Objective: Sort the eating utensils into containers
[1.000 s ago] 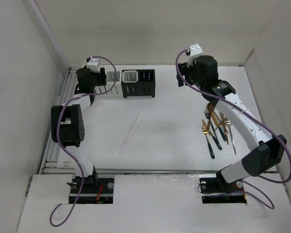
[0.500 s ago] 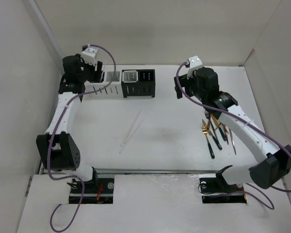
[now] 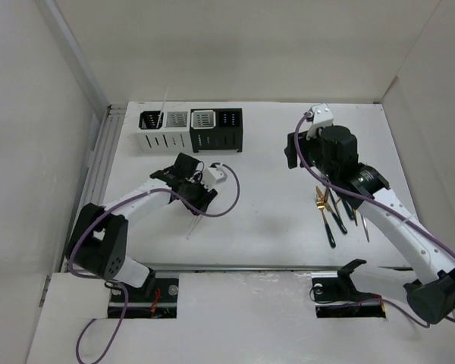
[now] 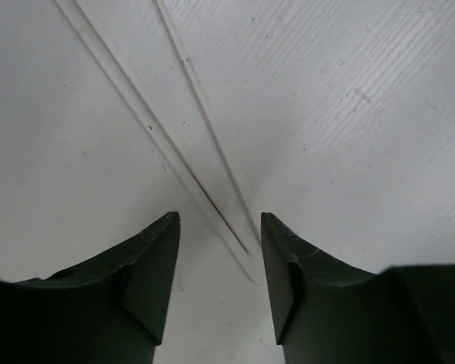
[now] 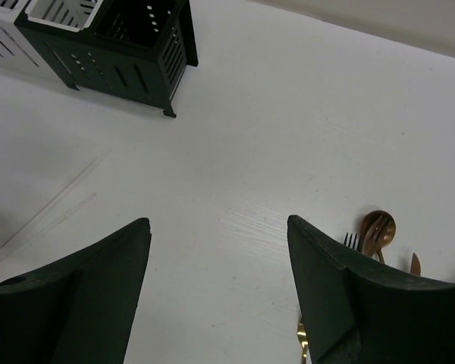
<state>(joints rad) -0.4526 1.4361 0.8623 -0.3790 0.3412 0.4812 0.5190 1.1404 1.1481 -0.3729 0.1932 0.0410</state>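
Two thin clear sticks [image 4: 178,144] lie on the white table and come together between the fingers of my left gripper [image 4: 220,220], which is open and touches neither. From above, that gripper [image 3: 199,194] hovers over the sticks [image 3: 195,224] at the table's middle left. Another thin stick [image 3: 164,106] stands upright in a white container [image 3: 161,138]. The four containers [image 5: 129,53] form a row at the back. Gold forks and a spoon [image 3: 335,206] lie at the right. My right gripper [image 3: 294,152] is open over bare table [image 5: 218,224], with the spoon [image 5: 379,226] beside its right finger.
Purple cables loop over both arms. A metal rail [image 3: 98,167] runs along the table's left edge. White walls close in the back and both sides.
My left arm has swung from the containers at the back left down to the sticks in the middle. A stick now stands in the white container. My right gripper drifted slightly toward the front.
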